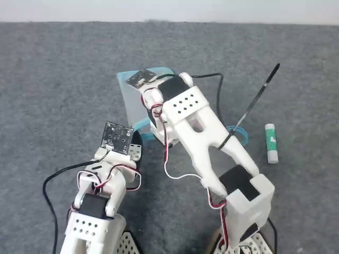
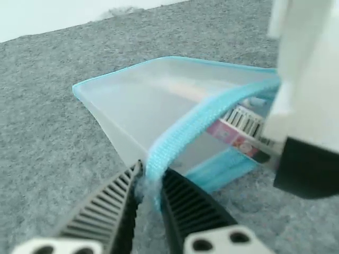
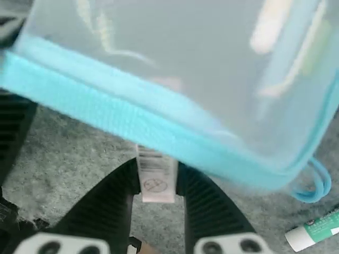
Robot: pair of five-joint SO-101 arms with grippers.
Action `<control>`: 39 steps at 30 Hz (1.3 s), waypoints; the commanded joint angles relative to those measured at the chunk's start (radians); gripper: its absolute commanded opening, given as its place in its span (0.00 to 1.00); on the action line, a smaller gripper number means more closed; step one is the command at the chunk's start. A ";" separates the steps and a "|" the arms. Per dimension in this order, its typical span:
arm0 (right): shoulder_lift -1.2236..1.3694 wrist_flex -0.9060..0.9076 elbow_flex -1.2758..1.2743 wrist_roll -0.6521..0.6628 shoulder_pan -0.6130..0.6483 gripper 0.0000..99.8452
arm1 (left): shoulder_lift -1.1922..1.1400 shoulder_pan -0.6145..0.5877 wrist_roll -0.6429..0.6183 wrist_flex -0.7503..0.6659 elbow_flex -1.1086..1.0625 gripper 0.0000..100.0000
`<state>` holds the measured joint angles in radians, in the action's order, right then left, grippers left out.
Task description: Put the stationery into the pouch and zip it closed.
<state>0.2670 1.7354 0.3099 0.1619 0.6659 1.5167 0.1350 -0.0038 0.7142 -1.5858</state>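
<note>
A clear pouch [image 1: 130, 100] with light blue trim lies on the grey mat, mostly under my right arm [image 1: 185, 114]. In the left wrist view my left gripper [image 2: 151, 177] is shut on the pouch's blue zipper band [image 2: 196, 124] at its near corner. Printed stationery [image 2: 238, 124] shows through the pouch [image 2: 137, 106] wall. In the right wrist view my right gripper [image 3: 154, 169] is shut on a small barcoded piece of stationery at the pouch's [image 3: 185, 63] mouth. A white and green glue stick [image 1: 271, 143] [image 3: 312, 231] lies on the mat to the right, apart from the pouch.
A blue cord loop [image 1: 241, 135] [image 3: 318, 182] sticks out from the pouch's right end. A thin black strip [image 1: 259, 95] juts up from my right arm. The grey mat [image 1: 58, 79] is bare on the left and at the back.
</note>
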 commanded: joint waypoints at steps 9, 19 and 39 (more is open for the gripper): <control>-0.015 0.058 0.152 -0.003 0.010 0.14 | -0.003 0.015 -0.008 -0.009 0.035 0.01; -0.110 0.010 -0.074 0.072 -0.094 0.02 | -0.003 0.006 -0.008 -0.011 0.016 0.01; -1.127 -0.447 -1.430 0.497 -0.229 0.13 | -0.003 0.006 -0.006 -0.025 0.005 0.01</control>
<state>-0.7534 1.3288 -1.0587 0.5961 0.4419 1.5167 0.1366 0.0008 0.7142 -1.5858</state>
